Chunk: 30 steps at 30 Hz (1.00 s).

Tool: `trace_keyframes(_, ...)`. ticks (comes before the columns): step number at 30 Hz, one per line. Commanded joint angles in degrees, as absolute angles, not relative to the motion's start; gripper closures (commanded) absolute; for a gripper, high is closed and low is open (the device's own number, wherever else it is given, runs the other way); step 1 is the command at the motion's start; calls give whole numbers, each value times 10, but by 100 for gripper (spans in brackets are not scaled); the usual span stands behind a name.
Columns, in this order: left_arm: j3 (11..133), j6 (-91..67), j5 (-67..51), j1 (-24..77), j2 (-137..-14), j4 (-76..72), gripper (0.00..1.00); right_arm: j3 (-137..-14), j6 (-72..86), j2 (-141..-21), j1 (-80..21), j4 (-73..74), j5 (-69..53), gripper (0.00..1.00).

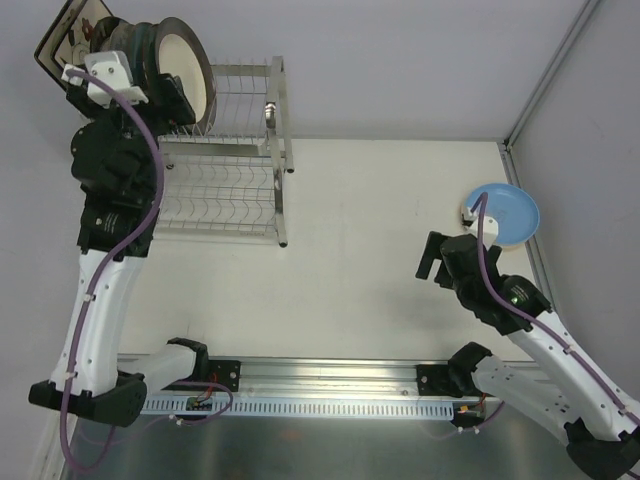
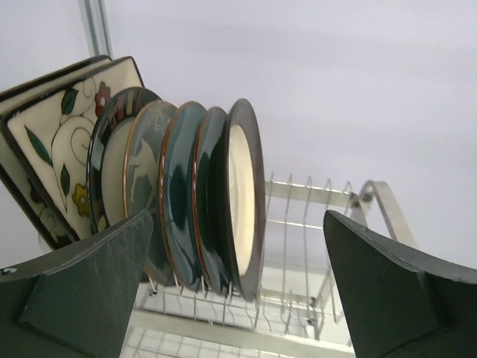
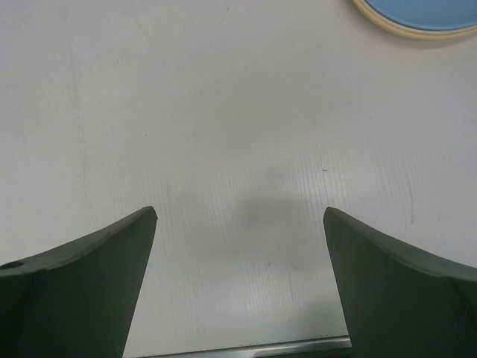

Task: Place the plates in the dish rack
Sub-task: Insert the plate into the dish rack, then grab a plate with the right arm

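The silver dish rack (image 1: 278, 150) stands at the far left of the table. Its upper tier holds upright plates: two square cream floral plates (image 2: 59, 142) at the left, then dark teal round plates (image 2: 182, 186), then a dark-rimmed cream plate (image 2: 242, 194) at the right end. My left gripper (image 2: 238, 216) is open just in front of these plates, its fingers apart from them. A light blue plate (image 1: 505, 215) lies flat at the far right, with a pale cream rim under it (image 3: 387, 24). My right gripper (image 3: 240, 212) hangs open over bare table, near side of the blue plate.
The rack's wire slots (image 2: 305, 224) to the right of the last plate hold nothing, and the lower tier (image 1: 225, 205) shows only wires. A wall corner post (image 1: 520, 130) rises at the back right. A metal rail (image 1: 330, 385) runs along the near edge.
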<state>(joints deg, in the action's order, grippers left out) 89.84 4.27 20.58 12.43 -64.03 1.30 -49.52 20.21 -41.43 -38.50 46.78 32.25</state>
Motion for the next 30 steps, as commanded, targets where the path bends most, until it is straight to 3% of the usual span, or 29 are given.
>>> trace_keyframes(1, 853, -16, 138, 128, -581, 37, 1, -541, 185, -432, -374, 471, 386, 0)
trace_keyframes(9, 705, -90, 52, 129, -448, 112, 1, -590, 193, -516, -246, 461, 351, 0)
trace_keyframes(18, 496, -156, -16, 129, -302, 146, 1, -597, 281, -627, -8, 415, 270, 0)
trace_keyframes(30, 290, -154, -50, 129, -156, 151, 1, -623, 245, -793, 165, 294, 203, 14)
